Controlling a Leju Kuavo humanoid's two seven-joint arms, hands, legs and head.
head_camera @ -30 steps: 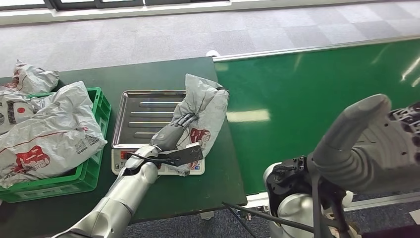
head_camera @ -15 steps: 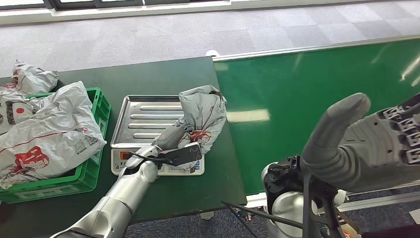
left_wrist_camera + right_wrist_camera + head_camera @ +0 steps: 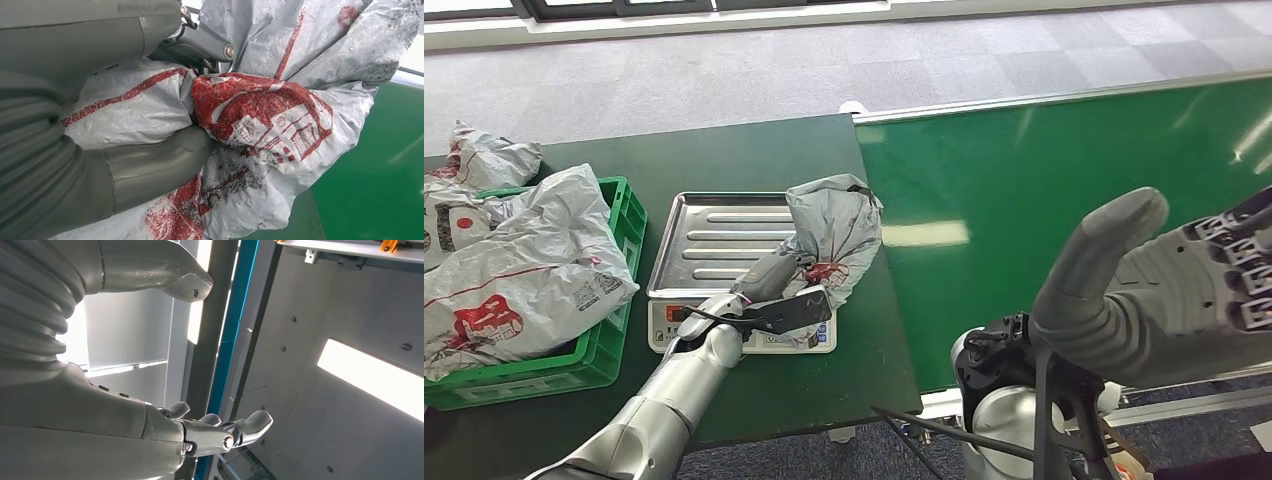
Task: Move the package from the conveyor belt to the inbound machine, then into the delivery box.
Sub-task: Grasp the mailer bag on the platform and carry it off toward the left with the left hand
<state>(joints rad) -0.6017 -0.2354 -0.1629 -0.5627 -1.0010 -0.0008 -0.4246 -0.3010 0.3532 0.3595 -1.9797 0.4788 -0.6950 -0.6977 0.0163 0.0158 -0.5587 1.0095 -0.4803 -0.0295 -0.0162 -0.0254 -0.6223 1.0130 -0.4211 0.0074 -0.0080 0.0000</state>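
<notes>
Head view: a crumpled grey plastic package with red print (image 3: 834, 232) is gripped by the left hand (image 3: 776, 275) at the ribbed steel scale tray's (image 3: 714, 240) edge.

Thumb and fingers (image 3: 155, 167) are seen pinching the package in the left wrist view; the right hand (image 3: 1174, 290) is raised, spread and holding nothing.

**Dark green table, its load, and the belt beside it**

A dark green rectangular table (image 3: 754, 150) is seen standing on grey carpet-tiled floor (image 3: 724, 70). On its left part a green slatted plastic crate (image 3: 614, 345) is set, heaped with crumpled grey plastic mail bags printed in red (image 3: 519, 260). Just beside the crate, a white flat weighing scale (image 3: 754, 335) topped by a ribbed silver metal tray (image 3: 709, 240) is placed. A crumpled grey plastic package with red print (image 3: 834, 225) is draped over the tray's right edge. A bright green conveyor belt with a pale metal rail (image 3: 1044, 180) is positioned against the table's right side.
</notes>
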